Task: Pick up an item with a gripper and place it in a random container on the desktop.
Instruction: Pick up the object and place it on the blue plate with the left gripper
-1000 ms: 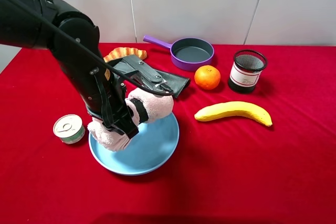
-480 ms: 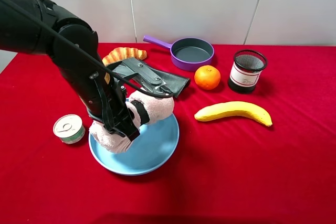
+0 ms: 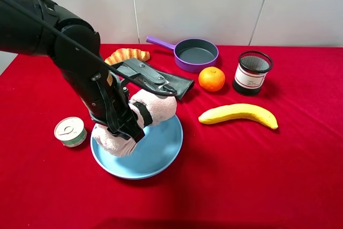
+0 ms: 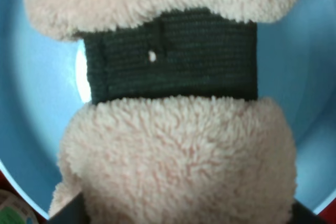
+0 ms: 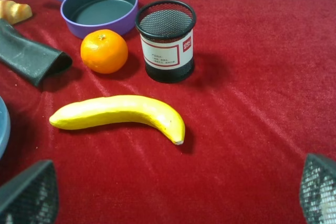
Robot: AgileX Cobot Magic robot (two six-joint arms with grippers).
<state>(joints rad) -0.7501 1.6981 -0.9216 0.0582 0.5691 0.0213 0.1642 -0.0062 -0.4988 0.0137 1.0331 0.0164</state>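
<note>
The towel (image 3: 155,105) is held clamped in the left gripper (image 3: 127,128), partly over the rim of the plate (image 3: 161,156). If released here, it could be rolled off onto the table (image 3: 257,175).

High view: the left arm (image 3: 80,63) hides the towel's (image 3: 159,105) middle and the plate's (image 3: 161,153) far-left rim; the tips of the left pincer (image 3: 127,125) are buried in the pile. Left wrist view: towel, plate and tin (image 4: 9,211) run off the frame. Right wrist view: the right pincer (image 5: 173,203) shows only cropped fingertips (image 5: 29,195); plate, pouch (image 5: 26,56) and pastry (image 5: 13,10) are cut by the edge. Mesh cup (image 5: 167,40) label print unreadable.
</note>
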